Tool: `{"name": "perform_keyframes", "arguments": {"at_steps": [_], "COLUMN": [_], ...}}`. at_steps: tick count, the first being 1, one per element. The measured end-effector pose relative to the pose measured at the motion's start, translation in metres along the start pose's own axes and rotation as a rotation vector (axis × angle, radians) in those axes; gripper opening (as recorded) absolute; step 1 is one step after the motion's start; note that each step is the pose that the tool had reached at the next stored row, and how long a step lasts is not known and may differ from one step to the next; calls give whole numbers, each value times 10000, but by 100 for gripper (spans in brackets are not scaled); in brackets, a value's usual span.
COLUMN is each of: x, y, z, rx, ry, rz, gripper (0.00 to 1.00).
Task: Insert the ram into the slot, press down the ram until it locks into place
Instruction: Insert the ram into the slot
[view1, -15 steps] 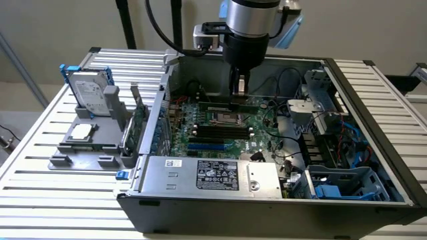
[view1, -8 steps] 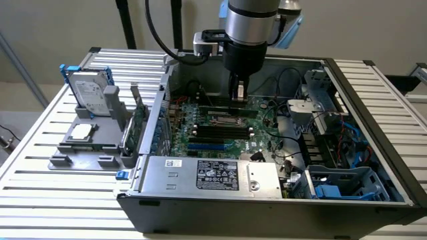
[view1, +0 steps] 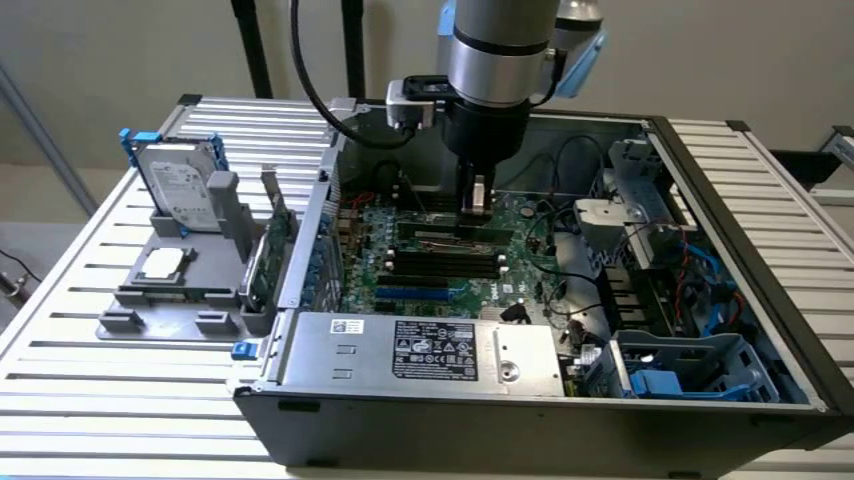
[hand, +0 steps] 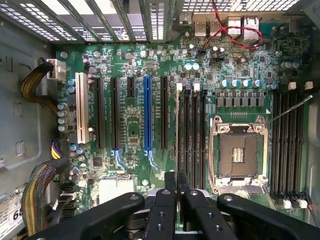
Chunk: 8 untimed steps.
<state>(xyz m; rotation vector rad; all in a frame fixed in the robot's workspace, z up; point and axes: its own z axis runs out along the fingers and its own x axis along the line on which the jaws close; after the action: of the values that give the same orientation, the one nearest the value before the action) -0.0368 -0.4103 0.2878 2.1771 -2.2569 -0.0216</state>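
Ram (hand: 177, 130) stands edge-on in slot (hand: 178, 88), the one of its bank farthest from CPU socket (hand: 239, 150). Gripper (hand: 176, 176) clenched over ram's edge; grip vs. mere contact unclear. Risk: off-centre push probably tilts ram, leaving one end unlatched.

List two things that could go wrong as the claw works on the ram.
1. The claw sits a little off the ram's centre, so pressure there may seat only one end, leaving the stick tilted.
2. The empty slots lie right alongside; a sideways slip could strike them.
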Motion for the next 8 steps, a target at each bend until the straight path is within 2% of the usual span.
{"name": "perform_keyframes", "arguments": {"at_steps": [8], "x": [-6], "y": [5], "z": [146], "rx": [5], "ry": [0], "rz": [-5], "gripper": [13]}}
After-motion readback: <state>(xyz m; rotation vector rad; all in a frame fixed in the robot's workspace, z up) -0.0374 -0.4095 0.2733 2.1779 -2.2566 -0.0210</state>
